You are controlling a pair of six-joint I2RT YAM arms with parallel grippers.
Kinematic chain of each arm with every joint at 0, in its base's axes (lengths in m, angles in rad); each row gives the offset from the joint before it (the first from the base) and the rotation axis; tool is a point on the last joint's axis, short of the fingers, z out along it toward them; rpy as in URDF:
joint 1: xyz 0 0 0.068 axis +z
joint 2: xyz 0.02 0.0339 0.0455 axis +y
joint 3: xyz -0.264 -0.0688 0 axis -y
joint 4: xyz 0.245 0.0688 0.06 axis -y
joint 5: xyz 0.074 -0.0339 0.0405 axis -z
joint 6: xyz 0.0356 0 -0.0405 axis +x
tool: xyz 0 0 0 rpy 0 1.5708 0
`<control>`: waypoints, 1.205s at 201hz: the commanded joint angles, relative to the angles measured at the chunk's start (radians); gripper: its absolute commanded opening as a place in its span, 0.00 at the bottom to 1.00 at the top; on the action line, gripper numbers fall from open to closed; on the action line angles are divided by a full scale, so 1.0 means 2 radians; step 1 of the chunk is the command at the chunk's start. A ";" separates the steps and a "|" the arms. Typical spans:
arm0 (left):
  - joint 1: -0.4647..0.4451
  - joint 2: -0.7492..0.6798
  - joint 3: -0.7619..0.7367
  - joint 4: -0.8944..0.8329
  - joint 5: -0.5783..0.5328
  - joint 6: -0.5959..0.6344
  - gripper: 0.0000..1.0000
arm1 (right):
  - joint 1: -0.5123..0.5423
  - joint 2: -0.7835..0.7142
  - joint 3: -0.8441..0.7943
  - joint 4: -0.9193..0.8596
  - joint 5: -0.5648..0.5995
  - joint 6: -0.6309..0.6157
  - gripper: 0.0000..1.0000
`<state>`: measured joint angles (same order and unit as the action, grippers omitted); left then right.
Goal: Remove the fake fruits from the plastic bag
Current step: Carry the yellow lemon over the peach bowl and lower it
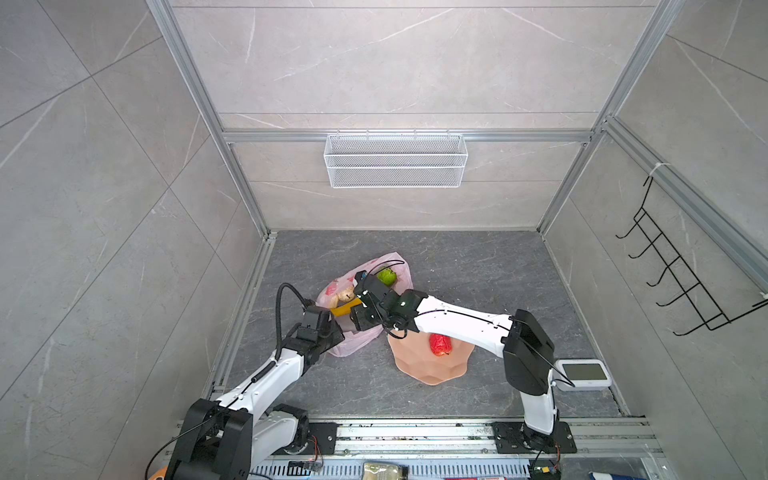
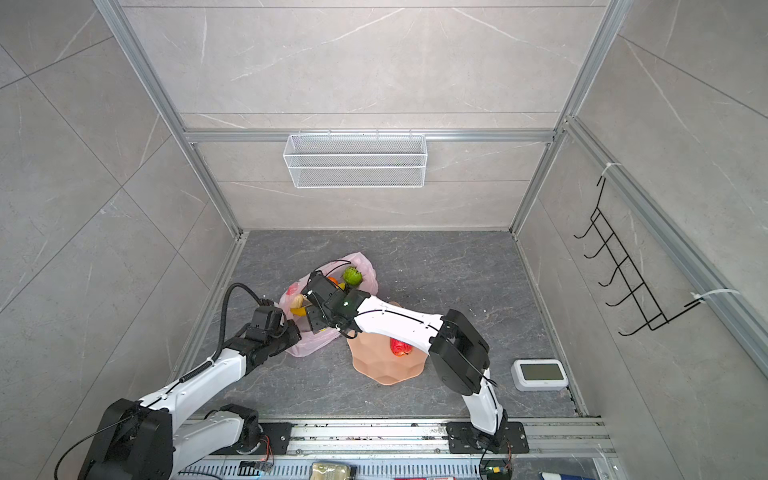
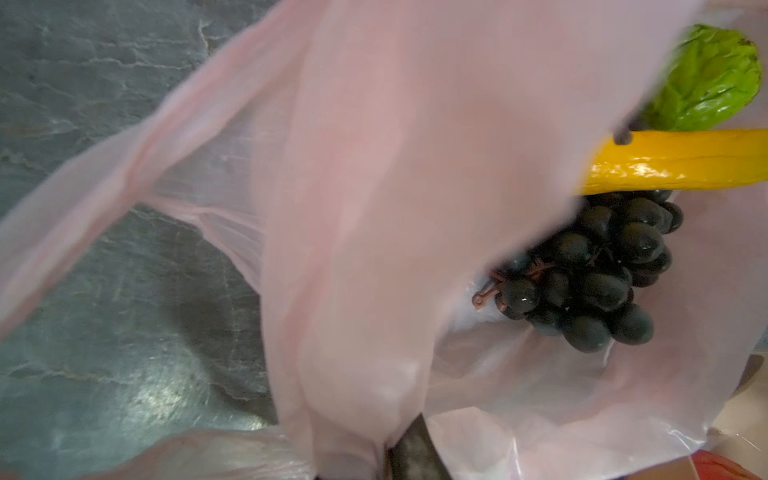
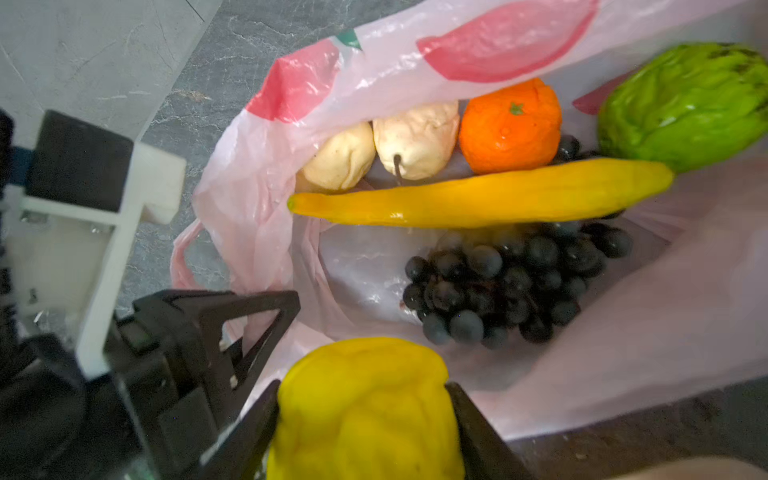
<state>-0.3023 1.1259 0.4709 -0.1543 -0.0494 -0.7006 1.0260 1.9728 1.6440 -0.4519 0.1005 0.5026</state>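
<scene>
Above grey tabletop (image 1: 457, 270), right jaws clamp yellow fruit (image 4: 365, 411).

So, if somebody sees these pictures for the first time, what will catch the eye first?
The pink plastic bag on the dark table, open and showing a bright banana, dark grapes and a green fruit. The right gripper holds a yellow fruit over it, and a red fruit lies on the peach plate beside the bag.

Red-printed pink bag (image 4: 623, 340), yellow fruit (image 4: 365, 411), dark grapes (image 4: 511, 282), orange tangerine (image 4: 511, 129)
</scene>
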 commanded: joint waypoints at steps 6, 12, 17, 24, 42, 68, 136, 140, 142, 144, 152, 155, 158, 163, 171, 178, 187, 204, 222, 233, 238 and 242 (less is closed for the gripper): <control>0.003 0.016 0.032 -0.002 0.010 0.043 0.10 | -0.002 -0.061 -0.022 -0.034 0.014 -0.001 0.57; 0.003 0.019 0.036 -0.002 0.010 0.051 0.10 | -0.001 -0.071 -0.029 -0.050 0.019 -0.004 0.57; 0.003 0.021 0.039 -0.003 0.010 0.057 0.10 | -0.001 -0.079 -0.035 -0.062 0.025 -0.006 0.57; 0.003 0.025 0.044 -0.005 0.008 0.065 0.10 | -0.002 -0.091 -0.045 -0.080 0.033 -0.010 0.57; 0.003 0.033 0.052 -0.005 0.006 0.079 0.10 | -0.002 -0.112 -0.064 -0.127 0.052 -0.025 0.57; 0.003 0.041 0.052 0.011 0.011 0.092 0.10 | -0.003 -0.126 -0.080 -0.194 0.071 -0.037 0.57; 0.003 0.028 0.034 0.028 0.006 0.102 0.10 | -0.002 -0.083 -0.093 -0.304 0.075 -0.093 0.57; 0.004 0.028 0.033 0.028 0.006 0.102 0.10 | -0.002 -0.080 -0.092 -0.307 0.076 -0.096 0.57; 0.003 0.027 0.033 0.028 0.006 0.102 0.10 | -0.003 -0.077 -0.092 -0.309 0.076 -0.098 0.57; 0.003 0.027 0.034 0.028 0.006 0.102 0.10 | -0.002 -0.074 -0.091 -0.312 0.076 -0.100 0.57; 0.003 0.026 0.033 0.028 0.006 0.102 0.10 | -0.002 -0.068 -0.089 -0.317 0.078 -0.107 0.57; 0.003 0.026 0.032 0.028 0.007 0.102 0.10 | -0.002 -0.066 -0.089 -0.317 0.079 -0.110 0.57; 0.003 0.025 0.032 0.027 0.006 0.101 0.10 | -0.003 -0.064 -0.089 -0.317 0.077 -0.113 0.58; 0.003 0.025 0.032 0.027 0.006 0.103 0.10 | -0.004 -0.061 -0.088 -0.318 0.074 -0.119 0.58; 0.003 0.024 0.031 0.027 0.006 0.102 0.10 | -0.005 -0.054 -0.085 -0.323 0.070 -0.127 0.58; 0.004 0.023 0.031 0.027 0.006 0.102 0.10 | -0.006 -0.046 -0.082 -0.328 0.069 -0.133 0.58; 0.003 0.022 0.031 0.027 0.006 0.102 0.10 | -0.007 -0.036 -0.077 -0.335 0.076 -0.138 0.57; 0.003 0.021 0.030 0.026 0.004 0.101 0.10 | -0.012 -0.022 -0.071 -0.340 0.080 -0.146 0.58; 0.003 0.020 0.029 0.026 0.004 0.102 0.10 | -0.017 -0.012 -0.069 -0.341 0.075 -0.158 0.58; 0.003 0.019 0.029 0.027 0.004 0.102 0.10 | -0.019 -0.005 -0.066 -0.343 0.074 -0.165 0.57; 0.003 0.020 0.029 0.027 0.003 0.102 0.10 | -0.020 -0.003 -0.064 -0.344 0.073 -0.168 0.57; 0.003 0.019 0.029 0.027 0.004 0.102 0.10 | -0.021 -0.001 -0.063 -0.345 0.073 -0.170 0.57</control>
<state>-0.3004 1.1870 0.5304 -0.1265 -0.0425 -0.5198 0.9947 1.9396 1.4815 -1.0958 0.2401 0.2142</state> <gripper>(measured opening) 0.099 0.580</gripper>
